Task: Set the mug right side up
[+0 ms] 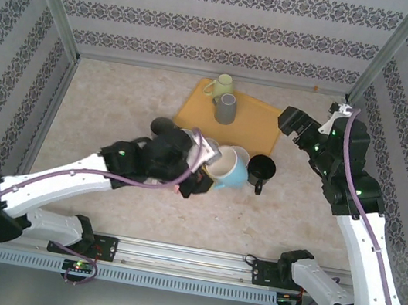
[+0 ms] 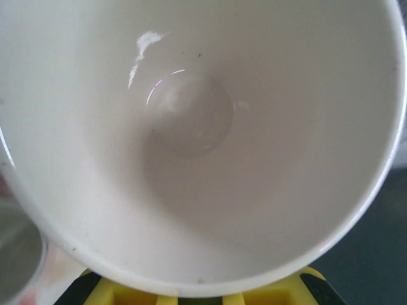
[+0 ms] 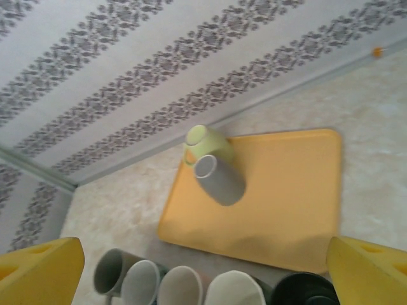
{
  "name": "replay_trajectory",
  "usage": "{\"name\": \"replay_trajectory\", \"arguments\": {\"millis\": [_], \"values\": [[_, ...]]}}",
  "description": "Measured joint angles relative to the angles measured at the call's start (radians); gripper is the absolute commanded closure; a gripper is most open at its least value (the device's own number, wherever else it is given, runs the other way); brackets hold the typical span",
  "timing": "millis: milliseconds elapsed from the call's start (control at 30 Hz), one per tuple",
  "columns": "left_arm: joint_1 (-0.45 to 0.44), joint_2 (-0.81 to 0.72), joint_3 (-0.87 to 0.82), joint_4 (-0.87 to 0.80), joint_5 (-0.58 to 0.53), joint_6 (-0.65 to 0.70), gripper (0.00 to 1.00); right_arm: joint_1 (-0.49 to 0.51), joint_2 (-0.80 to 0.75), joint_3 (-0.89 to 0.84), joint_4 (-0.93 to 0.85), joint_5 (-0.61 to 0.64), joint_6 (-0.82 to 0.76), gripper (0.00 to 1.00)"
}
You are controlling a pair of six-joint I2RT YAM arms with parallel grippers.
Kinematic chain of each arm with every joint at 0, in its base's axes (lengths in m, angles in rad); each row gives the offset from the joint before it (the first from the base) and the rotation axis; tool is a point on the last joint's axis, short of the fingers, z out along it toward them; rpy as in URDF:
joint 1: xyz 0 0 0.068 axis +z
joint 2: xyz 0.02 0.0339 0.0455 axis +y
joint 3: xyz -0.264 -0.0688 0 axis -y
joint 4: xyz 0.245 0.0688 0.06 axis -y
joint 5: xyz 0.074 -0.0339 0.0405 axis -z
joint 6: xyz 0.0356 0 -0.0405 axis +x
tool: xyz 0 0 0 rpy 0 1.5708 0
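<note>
A mug (image 1: 232, 170), blue outside and white inside, leans over at mid-table with its mouth turned toward my left gripper (image 1: 204, 173). In the left wrist view I look straight into that mug's white inside (image 2: 197, 127). Its lower rim sits right at the yellow fingers (image 2: 127, 293) of the left gripper (image 2: 203, 298), which is shut on the rim. My right gripper (image 1: 291, 125) hangs open over the right end of the orange tray (image 1: 255, 130); between its yellow fingers (image 3: 38, 273) there is nothing.
A black mug (image 1: 261, 170) stands right beside the blue one. On the tray (image 3: 286, 190) a yellow-green mug (image 1: 219, 86) and a grey mug (image 1: 226, 108) stand upside down. A row of more mugs (image 3: 146, 283) runs left under my left arm. Patterned walls enclose the table.
</note>
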Motion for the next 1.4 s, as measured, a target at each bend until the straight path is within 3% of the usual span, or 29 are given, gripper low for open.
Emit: {"name": "replay_trajectory", "arguments": {"millis": [167, 433, 1167, 1400], "values": [[-0.122, 0.154, 0.006, -0.141, -0.16, -0.004, 1.0, 0.0, -0.034, -0.029, -0.03, 0.052, -0.003, 0.02], [-0.137, 0.306, 0.021, -0.177, -0.285, -0.071, 1.0, 0.0, -0.057, -0.091, -0.049, 0.062, 0.005, 0.02], [-0.089, 0.403, -0.01, -0.086, -0.348, -0.167, 1.0, 0.001, -0.122, -0.182, -0.038, 0.054, 0.008, 0.02], [-0.063, 0.404, -0.023, -0.071, -0.34, -0.171, 0.91, 0.001, -0.121, -0.182, -0.03, 0.046, 0.008, 0.02]]}}
